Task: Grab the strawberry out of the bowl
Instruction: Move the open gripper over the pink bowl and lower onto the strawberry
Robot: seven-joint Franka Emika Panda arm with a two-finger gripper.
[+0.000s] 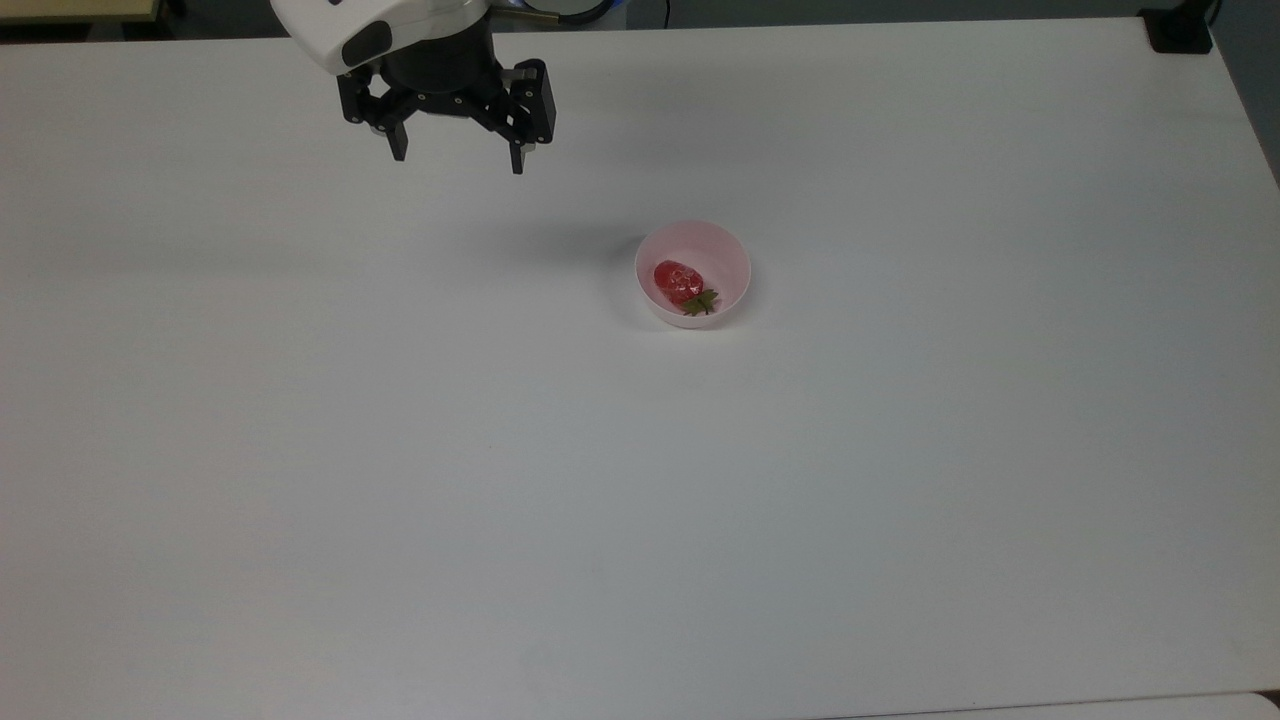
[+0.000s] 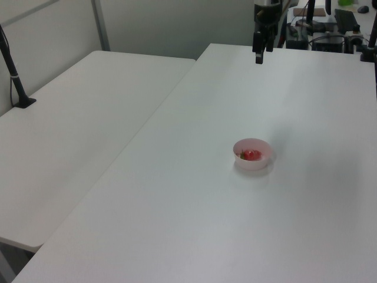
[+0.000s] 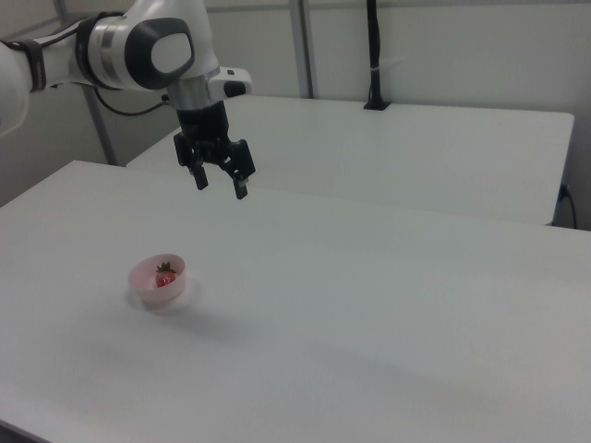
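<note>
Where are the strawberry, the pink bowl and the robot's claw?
strawberry point(image 1: 677, 280), top view, on its red body.
bowl point(image 1: 735, 262), top view, on its inner wall.
gripper point(image 1: 458, 158), top view, midway between its open fingertips.

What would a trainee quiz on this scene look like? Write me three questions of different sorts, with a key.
1. True or false: the strawberry lies inside the bowl.
2. The gripper is: A) open, above the table and away from the bowl; B) shut on the strawberry; C) resting inside the bowl.
3. In the top view, toward which corner of the picture does the strawberry's green cap point?

Key:
1. True.
2. A.
3. The top view's lower right.
</note>
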